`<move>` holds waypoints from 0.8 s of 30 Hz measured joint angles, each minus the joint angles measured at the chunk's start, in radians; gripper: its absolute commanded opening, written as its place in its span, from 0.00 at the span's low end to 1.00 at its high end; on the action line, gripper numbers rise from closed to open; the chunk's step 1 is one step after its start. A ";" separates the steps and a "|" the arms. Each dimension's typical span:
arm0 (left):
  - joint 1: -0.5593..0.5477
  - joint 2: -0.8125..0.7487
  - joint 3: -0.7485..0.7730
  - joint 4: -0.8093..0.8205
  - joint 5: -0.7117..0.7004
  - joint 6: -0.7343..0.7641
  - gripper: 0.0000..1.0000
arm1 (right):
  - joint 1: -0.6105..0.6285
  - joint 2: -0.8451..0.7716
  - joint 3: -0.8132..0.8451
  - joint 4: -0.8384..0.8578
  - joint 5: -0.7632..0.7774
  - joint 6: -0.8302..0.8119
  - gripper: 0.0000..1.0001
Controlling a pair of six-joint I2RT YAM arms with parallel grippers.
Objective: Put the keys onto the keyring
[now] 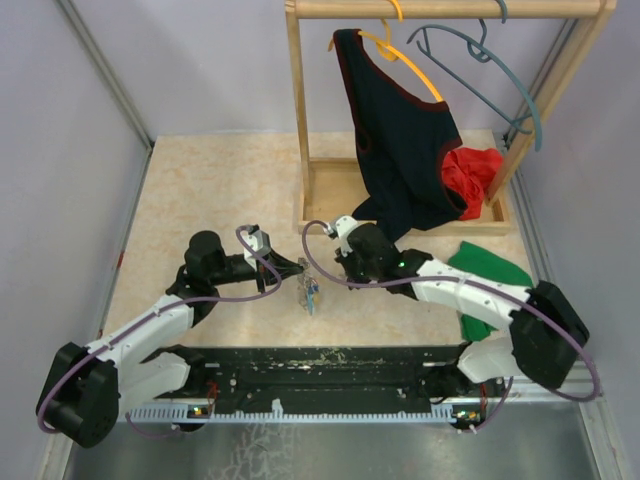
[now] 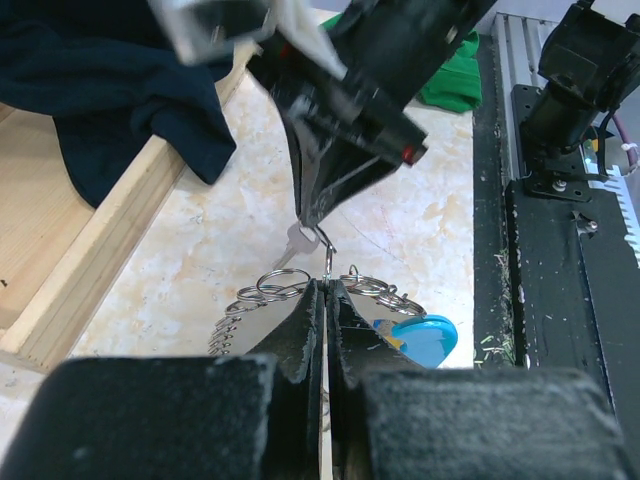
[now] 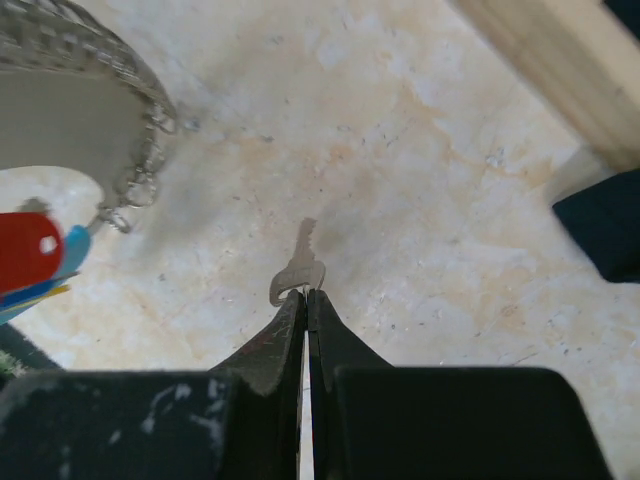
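So, both arms meet over the middle of the tabletop (image 1: 220, 190), tips almost nose to nose.

Right tool (image 3: 306, 298): fingers pressed together, pinching a plain silver key (image 3: 299, 262) by its head. The blade sticks out past the fingertips, toothed edge showing. From the left wrist cam that same key hangs just above the keyring, very close, but I can't tell if it actually touches a ring.

Left tool (image 2: 326, 292): fingers also together, and it looks clamped on the keyring (image 1: 310, 290). A thin bit of wire comes straight up out of the tips. Small split rings fan out either side of the fingertips, with a stretch of grey coil to the left. A flat blue piece (image 2: 425, 338) hangs off the bunch on the right.

From the right wrist cam the keyring sits off to the upper left, blurry, with a red head (image 3: 25, 250) and some blue below it.

Overhead, the bunch dangles between the two tools, slightly nearer the robot's bases than the tips.

Background stuff:
- wooden rack (image 1: 297, 120) at the far side
- dark top (image 1: 400, 140) on a hanger, drooping onto the rack base
- green cloth (image 1: 490, 265) beside the right arm
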 measured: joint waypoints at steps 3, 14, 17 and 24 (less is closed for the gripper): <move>0.000 0.000 0.000 0.003 0.005 -0.006 0.01 | -0.005 -0.102 -0.013 0.019 -0.043 -0.061 0.00; 0.000 0.019 0.000 0.021 0.034 -0.008 0.01 | -0.010 -0.350 -0.134 0.170 -0.277 -0.229 0.00; 0.000 0.025 0.002 0.028 0.047 -0.006 0.01 | -0.015 -0.350 -0.134 0.197 -0.357 -0.253 0.00; 0.000 0.040 0.023 0.030 0.079 0.012 0.01 | -0.022 -0.350 -0.134 0.235 -0.513 -0.328 0.00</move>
